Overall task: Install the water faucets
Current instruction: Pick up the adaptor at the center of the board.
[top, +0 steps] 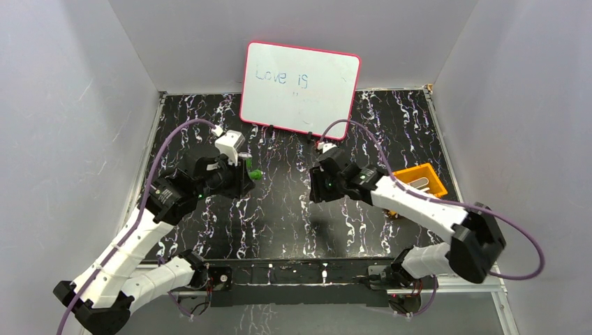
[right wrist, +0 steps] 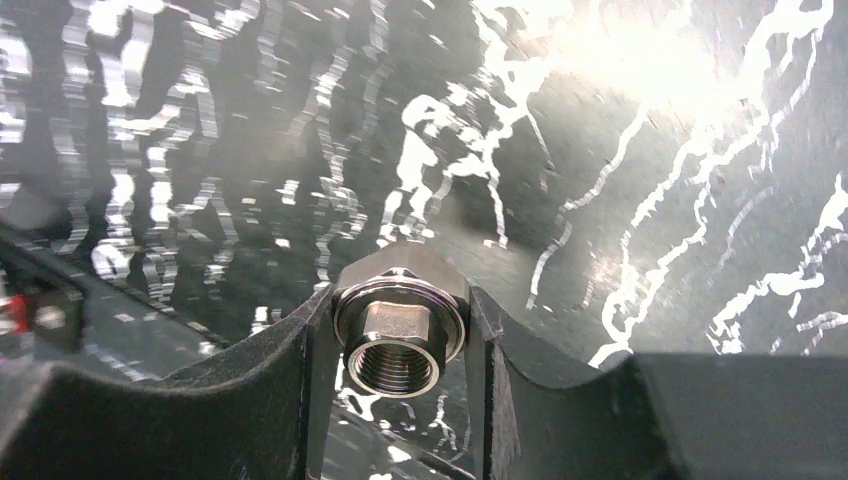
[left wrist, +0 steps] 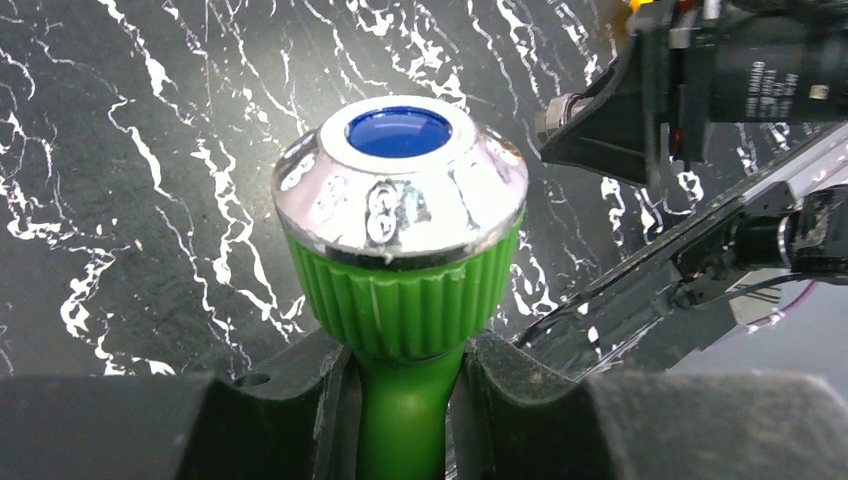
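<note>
My left gripper (left wrist: pixel 405 400) is shut on the green faucet (left wrist: pixel 400 290), gripping its neck just below the ribbed knob with the blue-and-silver cap. From above, the faucet (top: pixel 256 174) shows as a small green bit at the left gripper (top: pixel 244 178), held above the table. My right gripper (right wrist: pixel 400 350) is shut on a silver metal threaded fitting (right wrist: pixel 398 335), its threaded bore facing the camera. From above, the right gripper (top: pixel 314 187) sits right of the faucet, apart from it. The fitting also shows in the left wrist view (left wrist: pixel 552 118).
An orange tray (top: pixel 433 183) with metal pieces lies at the right, behind the right arm. A whiteboard (top: pixel 300 87) with writing leans on the back wall. The black marbled table (top: pixel 279 216) lies under both grippers.
</note>
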Available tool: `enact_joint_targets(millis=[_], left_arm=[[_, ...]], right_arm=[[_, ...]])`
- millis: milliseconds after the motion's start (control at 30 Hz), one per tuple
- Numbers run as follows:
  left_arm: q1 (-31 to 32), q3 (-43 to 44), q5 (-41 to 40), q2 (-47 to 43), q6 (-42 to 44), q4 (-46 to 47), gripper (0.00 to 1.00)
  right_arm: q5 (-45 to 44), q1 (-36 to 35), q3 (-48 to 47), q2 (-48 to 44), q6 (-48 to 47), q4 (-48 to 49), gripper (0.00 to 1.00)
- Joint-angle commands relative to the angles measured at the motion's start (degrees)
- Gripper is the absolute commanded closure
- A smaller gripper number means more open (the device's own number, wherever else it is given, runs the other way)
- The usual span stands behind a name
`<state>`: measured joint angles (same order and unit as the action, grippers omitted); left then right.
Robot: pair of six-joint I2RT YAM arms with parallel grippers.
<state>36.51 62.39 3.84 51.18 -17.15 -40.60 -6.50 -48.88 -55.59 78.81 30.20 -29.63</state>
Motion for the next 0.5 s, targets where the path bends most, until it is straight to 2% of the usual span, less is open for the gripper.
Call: enact_joint_targets(millis=[0, 133, 267, 467], left_arm=[[0.0, 3.7, 2.7, -0.2, -1.7, 2.8, 1.00], [0.0, 4.3, 7.3, 0.3, -2.3, 5.3, 1.00], [0.0, 5.8, 10.5, 0.2, -2.4, 7.4, 1.00], [0.0, 10.4, 15.7, 1.4, -2.0, 9.0, 1.00]], right_arm=[[6.0, -0.2, 1.5, -8.8, -3.3, 11.7, 0.97], [11.5, -0.2, 2.9, -14.7, -3.4, 16.4, 0.96], [13.4, -0.2, 1.8, -20.4, -4.8, 17.3, 1.00], [18.5, -0.2, 5.9, -31.4, -9.2, 26.2, 1.00]])
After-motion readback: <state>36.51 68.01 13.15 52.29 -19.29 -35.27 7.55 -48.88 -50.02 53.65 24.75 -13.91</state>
